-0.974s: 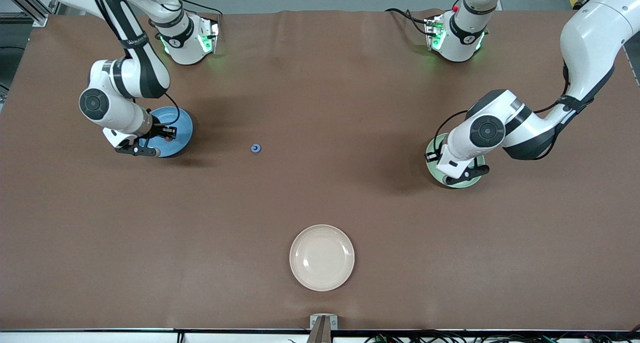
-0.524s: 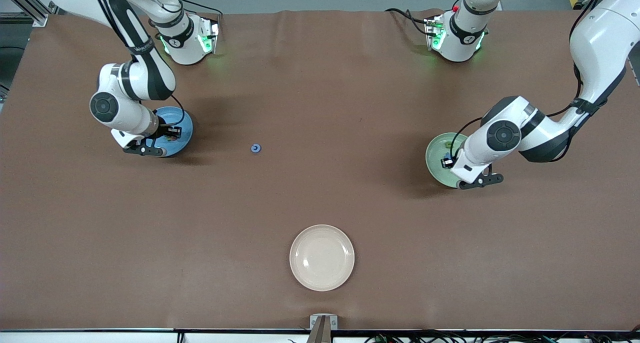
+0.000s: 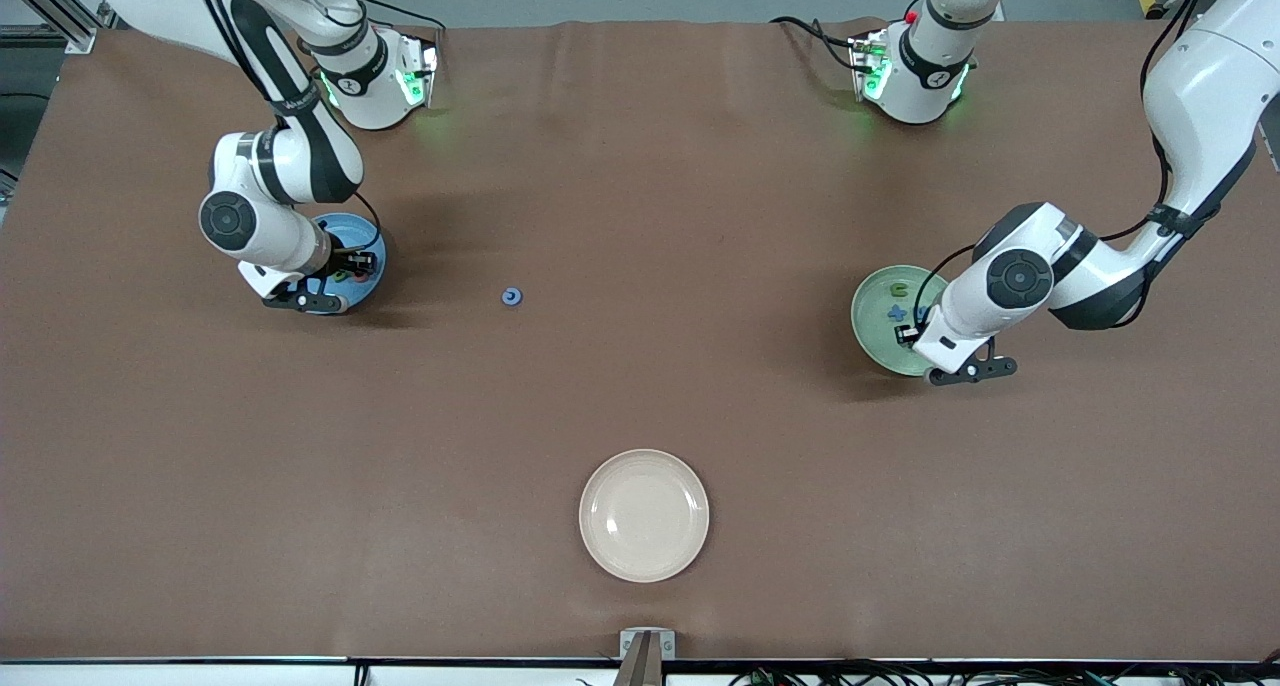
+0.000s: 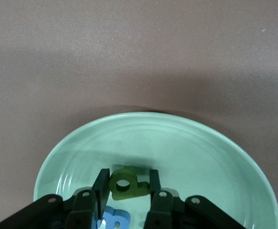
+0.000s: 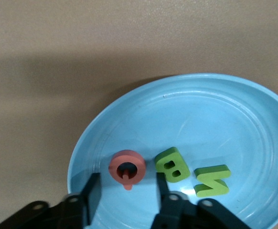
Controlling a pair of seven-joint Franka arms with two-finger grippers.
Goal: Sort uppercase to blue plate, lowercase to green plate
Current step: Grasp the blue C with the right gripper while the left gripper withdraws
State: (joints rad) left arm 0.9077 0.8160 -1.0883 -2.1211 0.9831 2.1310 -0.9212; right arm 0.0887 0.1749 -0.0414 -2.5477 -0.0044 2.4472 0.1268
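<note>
1. Closest to the camera is a cream plate (image 3: 644,515). There is nothing on it.
2. Next comes the green plate (image 3: 870,336), at the left arm's end of the desk. The left gripper (image 4: 128,176) hangs over it. Its fingers (image 4: 101,188) are close together and pinch a green p (image 4: 127,183). The p is not put down yet. A green u (image 3: 897,289) and a blue t (image 3: 897,313) lie on this plate.
3. A bit farther away, a blue ring letter (image 3: 512,296) lies alone on the bare desk. It is between the two colored plates and closer to the blue one.
4. Farthest is the blue plate (image 5: 253,119), at the right arm's end of the desk. A red ring letter (image 5: 127,168), a green B (image 5: 173,164) and a green N (image 5: 211,180) lie on it. The right gripper (image 5: 127,179) is low over the red ring. Its fingers (image 5: 94,191) are apart, with a little gap on each side, so the ring is let go.
5. I think the blue ring is the last uppercase letter to sort. The right gripper is much closer to it than the left gripper is. From the right gripper it lies toward the left arm's end of the desk. It is round, so it has no long side to line up with.
</note>
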